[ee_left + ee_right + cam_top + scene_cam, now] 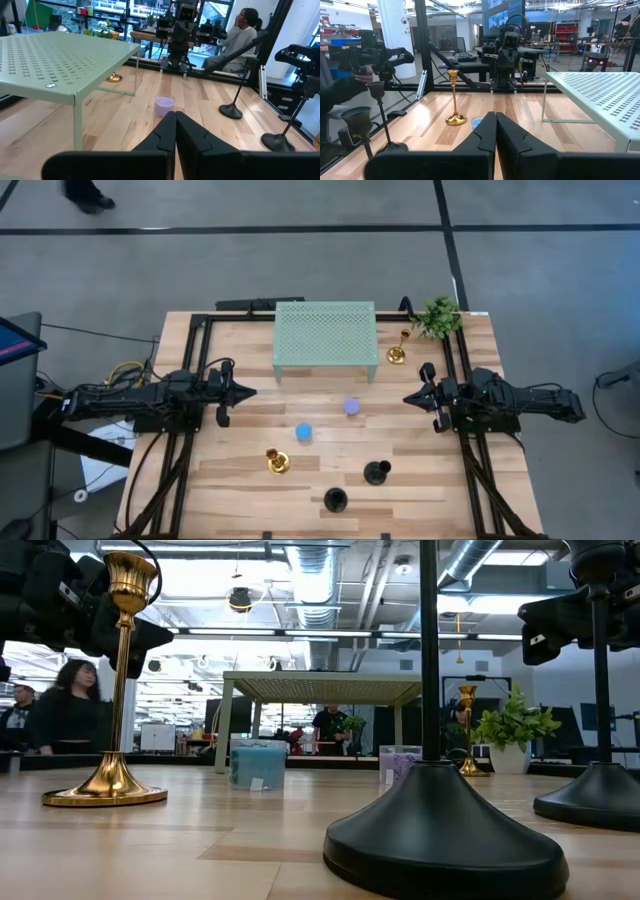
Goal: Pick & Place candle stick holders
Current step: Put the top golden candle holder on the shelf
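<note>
Four candle stick holders stand upright on the wooden table. A gold one (277,461) is at near left, another gold one (398,354) at far right by the stand. Two black ones (377,472) (335,500) are near the front edge. A squat blue cylinder (304,433) and a purple one (351,407) stand mid-table. My left gripper (250,391) is shut and empty at the left, above the table. My right gripper (408,398) is shut and empty at the right. The purple cylinder also shows in the left wrist view (164,105).
A pale green perforated stand (326,340) stands at the table's far middle. A small green leafy plant (438,316) sits at the far right corner. Black frame rails (196,370) run along both sides. People show in the room beyond the table.
</note>
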